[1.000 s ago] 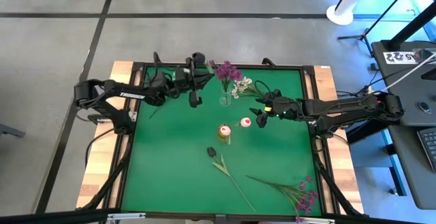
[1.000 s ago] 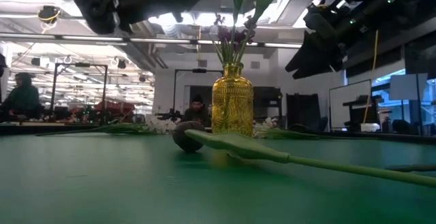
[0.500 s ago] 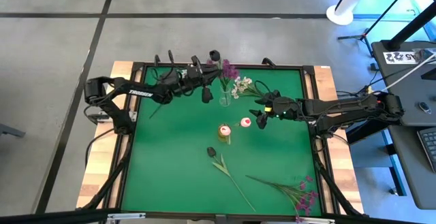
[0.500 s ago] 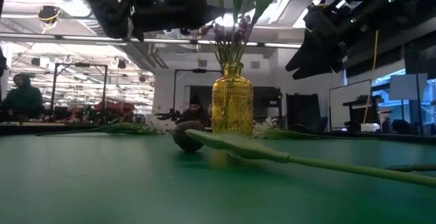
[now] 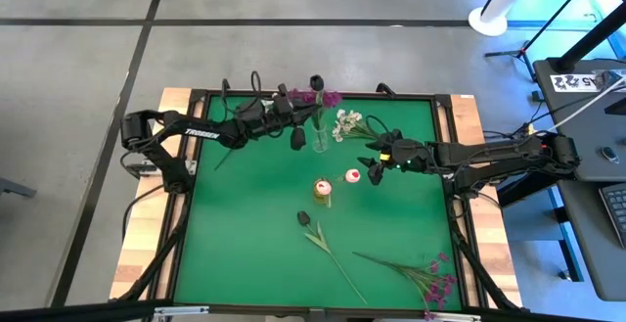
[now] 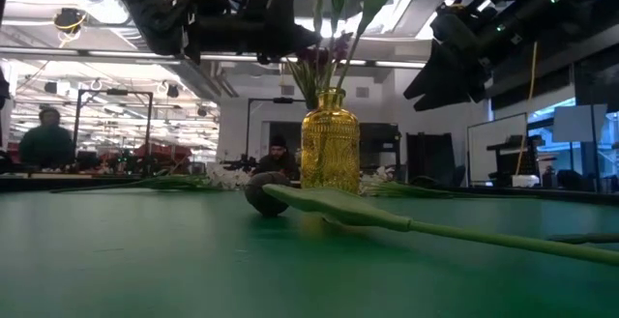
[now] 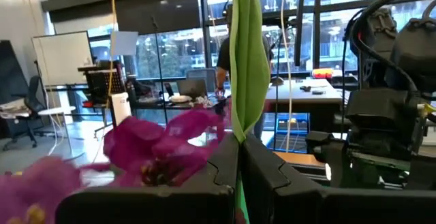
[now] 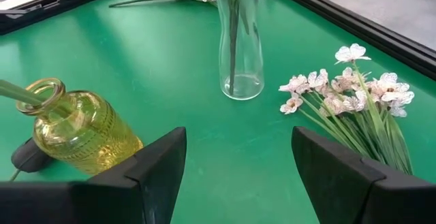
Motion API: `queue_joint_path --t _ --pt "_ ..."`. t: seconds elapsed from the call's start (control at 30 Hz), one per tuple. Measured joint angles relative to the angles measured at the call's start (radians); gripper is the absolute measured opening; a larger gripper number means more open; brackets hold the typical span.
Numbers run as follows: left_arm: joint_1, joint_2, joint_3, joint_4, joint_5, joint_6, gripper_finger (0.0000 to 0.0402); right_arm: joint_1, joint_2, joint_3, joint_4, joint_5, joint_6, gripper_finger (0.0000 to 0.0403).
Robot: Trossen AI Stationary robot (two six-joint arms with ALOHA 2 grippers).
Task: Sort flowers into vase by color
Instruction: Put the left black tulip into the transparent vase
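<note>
My left gripper [image 5: 305,122] is shut on a dark-budded flower [image 5: 316,83] and stands right beside the clear glass vase [image 5: 320,143] at the table's far side. Magenta sprigs [image 5: 330,97] stand in that vase. My right gripper [image 5: 372,170] hovers open to the right of the yellow vase [image 5: 321,191], which holds pink buds [image 5: 352,176]. White blossoms [image 5: 347,123] lie on the mat right of the clear vase. Another dark-budded flower [image 5: 305,220] lies flat on the mat nearer me, and a magenta sprig [image 5: 430,278] lies by the near right corner. My left gripper pinches the flower's green stem at its leafy middle [image 7: 240,132] between the two shut fingers [image 7: 218,169], which come level from the table's left and lie across the stem. The stem stands upright, with the dark bud above the fingers. Its lower end is down in the clear vase.
The clear vase [image 8: 238,40], the yellow vase [image 8: 75,132] and the white blossoms [image 8: 347,94] stand close together ahead of my right gripper. The black table frame [image 5: 293,94] runs just behind the clear vase. Bare green mat [image 5: 235,234] lies at the near left.
My left gripper has moved toward the table's right, carrying the upright dark-budded flower from left of the clear vase and lowering its stem into the vase. The bud now stands next to the magenta sprigs. My right arm has kept still.
</note>
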Motion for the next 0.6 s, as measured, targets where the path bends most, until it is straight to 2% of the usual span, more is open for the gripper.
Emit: queue_joint_path --t 0.4,0.6 --pt "-0.002 0.0 0.0 -0.001 0.008 -0.04 0.0004 0.0 0.0 0.0 0.002 0.002 -0.021 0.0264" --pt "-0.012 0.0 0.0 -0.013 0.003 -0.046 0.0036 0.0 0.0 0.0 0.002 0.002 -0.021 0.0264"
